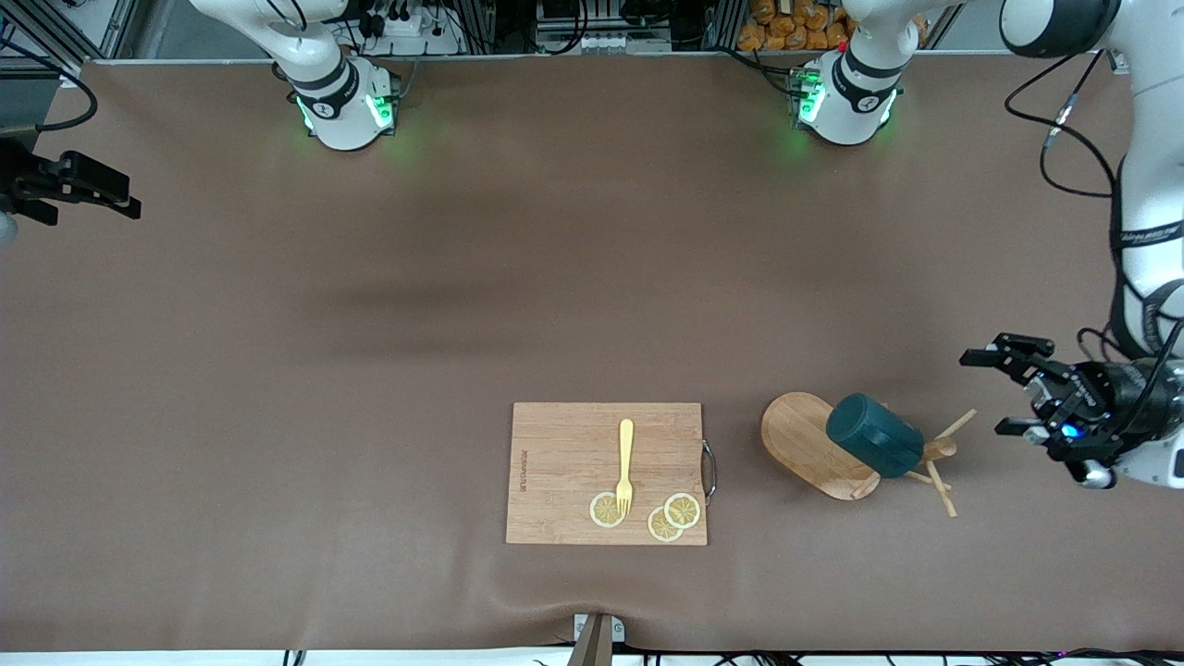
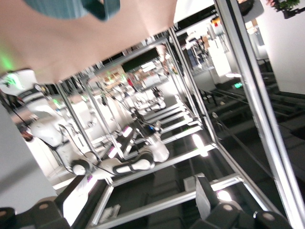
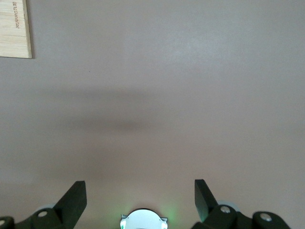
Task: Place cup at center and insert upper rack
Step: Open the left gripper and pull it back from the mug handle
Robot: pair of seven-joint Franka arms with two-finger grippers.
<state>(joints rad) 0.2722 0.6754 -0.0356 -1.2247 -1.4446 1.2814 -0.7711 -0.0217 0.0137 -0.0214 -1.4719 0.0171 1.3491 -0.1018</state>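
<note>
The upper rack [image 1: 814, 449], a light wooden mug tree, stands upright beside the cutting board, toward the left arm's end of the table. Its oval base lies flat on the table and its pegs [image 1: 945, 467] splay out. The dark teal cup [image 1: 874, 435] hangs on one of the rack's upper pegs. In the left wrist view a teal patch of the cup [image 2: 71, 7] shows. My left gripper [image 1: 988, 392] is open and turned sideways, a short way off the pegs with nothing between its fingers [image 2: 205, 195]. My right gripper [image 1: 88, 199] waits open over the right arm's end of the table, its fingers [image 3: 74, 198] empty.
A rectangular wooden cutting board [image 1: 564, 462] lies near the front camera's edge, carrying a yellow fork [image 1: 626, 462] and three lemon slices [image 1: 671, 516]. Its corner [image 3: 14, 28] shows in the right wrist view. Both arm bases [image 1: 342, 106] stand along the table's farthest edge.
</note>
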